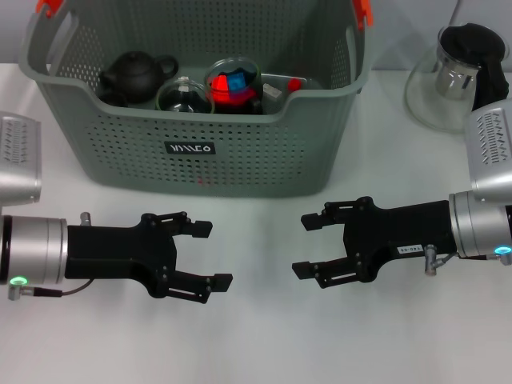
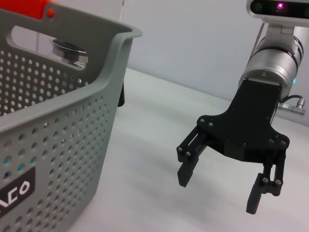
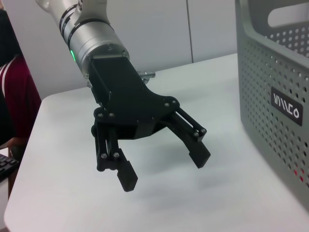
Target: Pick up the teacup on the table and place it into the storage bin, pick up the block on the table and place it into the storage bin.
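The storage bin (image 1: 264,152) stands at the back centre of the white table. Inside it lie a clear glass teacup (image 1: 181,97) and a red and blue block (image 1: 231,83), which shows through a round glass piece beside the cup. In front of the bin, low over the table, my left gripper (image 1: 214,254) and right gripper (image 1: 304,246) face each other, both open and holding nothing. The left wrist view shows the right gripper (image 2: 218,192) beside the bin's wall (image 2: 58,145). The right wrist view shows the left gripper (image 3: 164,169) and the bin (image 3: 275,72).
A black teapot (image 1: 134,76) and a small red-tipped item (image 1: 294,82) also lie in the bin. A glass teapot (image 1: 460,76) with a black lid stands at the back right. The table edge (image 3: 19,193) shows in the right wrist view.
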{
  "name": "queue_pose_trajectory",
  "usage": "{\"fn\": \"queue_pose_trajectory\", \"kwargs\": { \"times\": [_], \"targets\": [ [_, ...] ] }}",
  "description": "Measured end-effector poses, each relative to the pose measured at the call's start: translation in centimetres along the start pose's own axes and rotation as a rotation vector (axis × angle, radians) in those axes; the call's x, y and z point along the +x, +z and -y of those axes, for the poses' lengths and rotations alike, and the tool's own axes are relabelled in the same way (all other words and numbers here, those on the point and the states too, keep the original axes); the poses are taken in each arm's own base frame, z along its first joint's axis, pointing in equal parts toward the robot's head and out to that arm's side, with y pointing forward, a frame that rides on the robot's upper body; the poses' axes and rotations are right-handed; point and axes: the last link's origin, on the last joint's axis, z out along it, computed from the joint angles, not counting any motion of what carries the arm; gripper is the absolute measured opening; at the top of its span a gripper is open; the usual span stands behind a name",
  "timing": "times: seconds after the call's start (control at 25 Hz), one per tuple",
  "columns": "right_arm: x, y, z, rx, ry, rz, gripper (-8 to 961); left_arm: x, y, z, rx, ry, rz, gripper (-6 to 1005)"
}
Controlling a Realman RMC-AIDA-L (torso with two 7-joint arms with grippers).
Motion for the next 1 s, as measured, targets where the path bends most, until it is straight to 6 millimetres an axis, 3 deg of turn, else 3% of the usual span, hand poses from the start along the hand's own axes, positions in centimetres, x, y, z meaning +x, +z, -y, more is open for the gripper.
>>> {"fn": "queue_pose_trajectory", "kwargs": {
  "times": [1.0],
  "targets": [
    [0.44,-0.16,-0.1,0.005,-0.001,0.0,832,-0.36,-0.04,-0.02,0.013,-0.008,0.002,963]
  ]
}}
